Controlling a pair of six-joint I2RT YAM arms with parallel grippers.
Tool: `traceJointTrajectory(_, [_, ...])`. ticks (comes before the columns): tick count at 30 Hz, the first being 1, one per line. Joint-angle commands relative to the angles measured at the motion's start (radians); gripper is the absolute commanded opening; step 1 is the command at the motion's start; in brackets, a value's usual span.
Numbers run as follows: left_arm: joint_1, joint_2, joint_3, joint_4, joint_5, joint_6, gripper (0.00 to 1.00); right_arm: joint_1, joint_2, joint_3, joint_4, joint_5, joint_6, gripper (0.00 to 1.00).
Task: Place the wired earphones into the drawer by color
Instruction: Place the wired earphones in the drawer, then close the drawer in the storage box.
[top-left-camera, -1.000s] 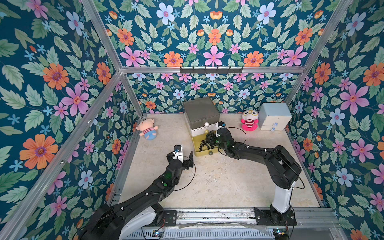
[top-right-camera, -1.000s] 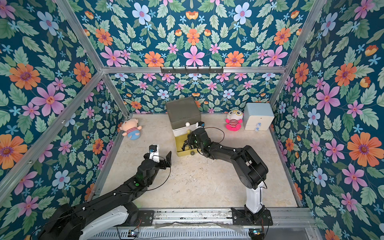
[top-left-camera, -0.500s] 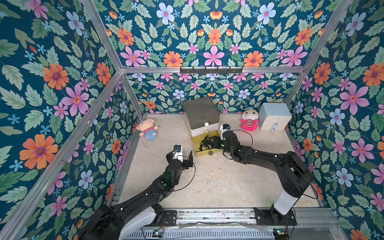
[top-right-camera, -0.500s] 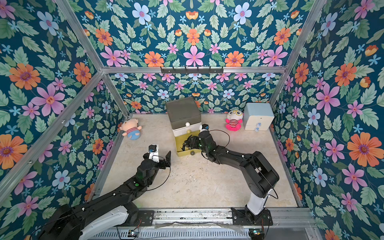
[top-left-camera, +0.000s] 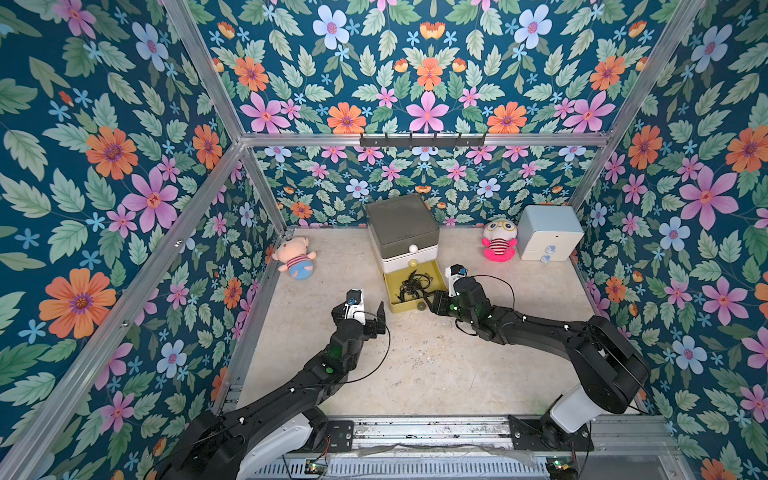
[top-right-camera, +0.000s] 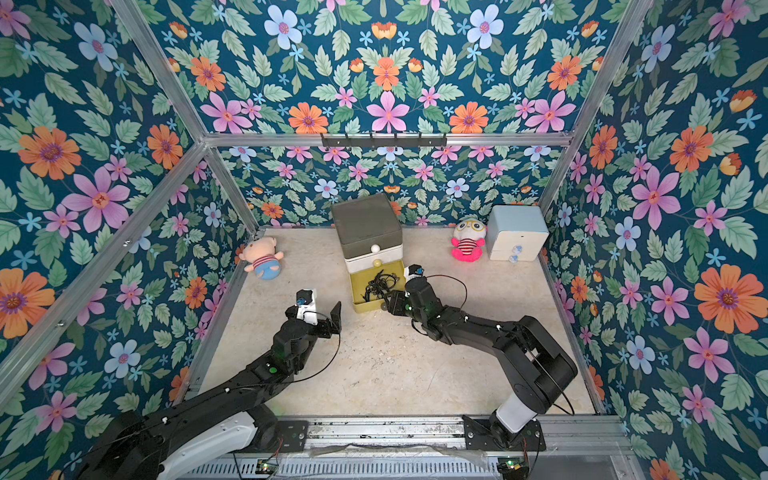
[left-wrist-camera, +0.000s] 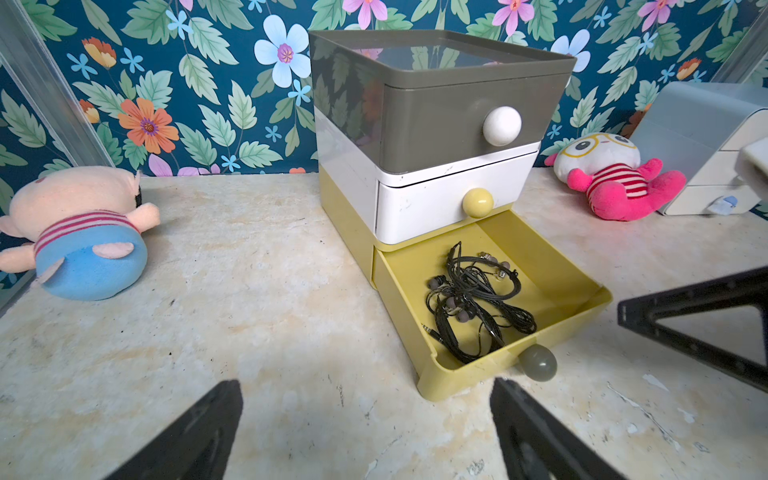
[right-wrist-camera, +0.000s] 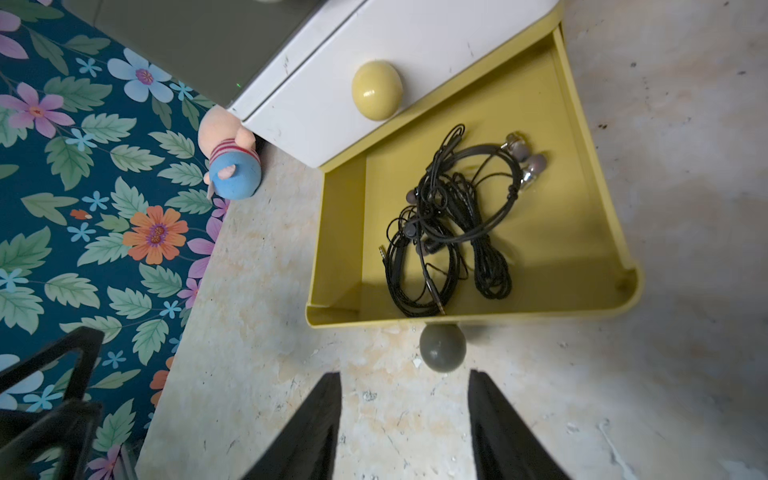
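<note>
Where the floor (top-left-camera: 415, 374) meets the flowery back wall, a little chest of 3 drawers (top-left-camera: 401, 226) is seen in both top views. Its bottom one, the yellow drawer (top-left-camera: 436, 272), is found open, and a bunch of black wired earphones (top-left-camera: 412, 286) is seen lying inside it. The right gripper (top-left-camera: 430, 302) is placed just by the drawer's front, next to its round grey knob (top-left-camera: 421, 306). The left gripper (top-left-camera: 362, 311) is held over the floor, near the drawer but apart from it. A pig toy (top-left-camera: 296, 262) is laid by the left wall. A pink toy (top-left-camera: 498, 243) is sat beside a pale blue box (top-left-camera: 548, 232).

In the left wrist view, the left gripper's fingers (left-wrist-camera: 199, 436) are spread wide, and nothing is held between them. The earphones (left-wrist-camera: 473, 299) are seen in a tangle on the drawer's bottom, below the shut white drawer (left-wrist-camera: 436, 208) and the shut grey drawer (left-wrist-camera: 436, 124).

In the right wrist view, the right gripper's fingers (right-wrist-camera: 316, 424) are held partly apart, and only bare floor is seen between them. The knob (right-wrist-camera: 442, 347) is seen just ahead of the fingertips, and it is not gripped. All the earphones (right-wrist-camera: 449, 224) in the drawer are black.
</note>
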Motion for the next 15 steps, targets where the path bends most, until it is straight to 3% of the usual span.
traceJointTrajectory(1, [0.001, -0.003, -0.004, 0.008, -0.01, 0.002, 0.99, 0.004, 0.023, -0.011, 0.054, -0.023, 0.023, 0.54])
traceJointTrajectory(15, [0.001, -0.001, -0.004, 0.007, -0.012, 0.004, 0.99, 0.005, 0.17, 0.019, 0.126, -0.054, 0.04, 0.47])
